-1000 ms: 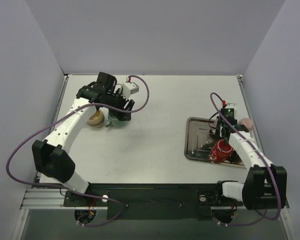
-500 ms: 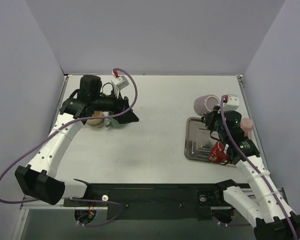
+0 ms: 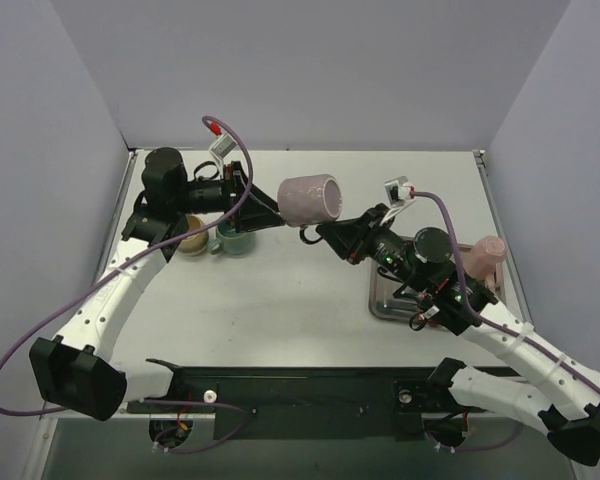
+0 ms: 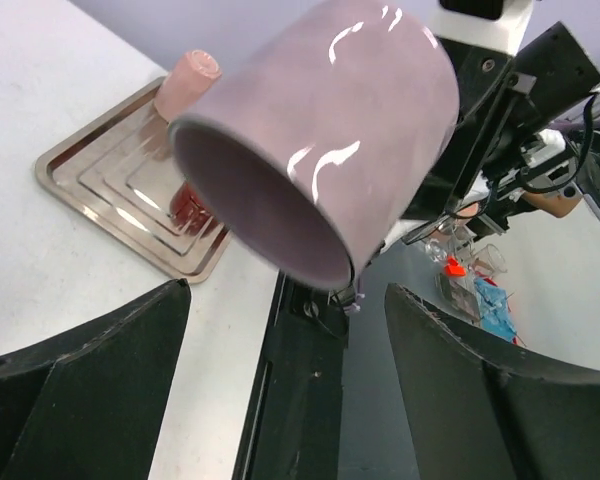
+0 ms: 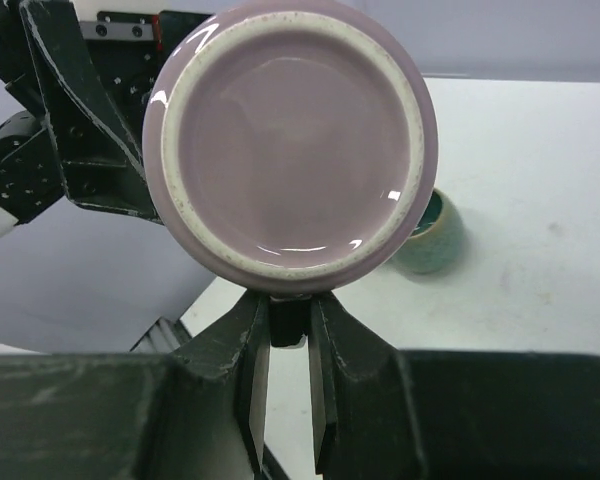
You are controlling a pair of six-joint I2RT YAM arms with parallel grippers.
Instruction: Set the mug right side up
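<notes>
A mauve mug [image 3: 308,197] hangs in the air above the table's middle, lying on its side. My right gripper [image 3: 318,232] is shut on its handle from below; in the right wrist view the mug's base [image 5: 290,140] faces the camera above my gripper [image 5: 288,310]. The mug's open mouth [image 4: 270,215] points at my left gripper [image 3: 268,212], which stands open just left of the mug. In the left wrist view that gripper [image 4: 287,290] has its fingers [image 4: 100,390] spread wide, with nothing between them.
A steel tray [image 3: 380,270] lies at the right, with a pink cup [image 3: 488,250] beside its far edge. A green mug [image 3: 235,240] and a tan cup [image 3: 192,240] stand under the left arm. The tray [image 4: 110,200] also shows in the left wrist view.
My right arm has lifted the mauve mug from near the tray and carried it left to mid-table. My left gripper has risen from the green mug, opened wider and turned toward it.
</notes>
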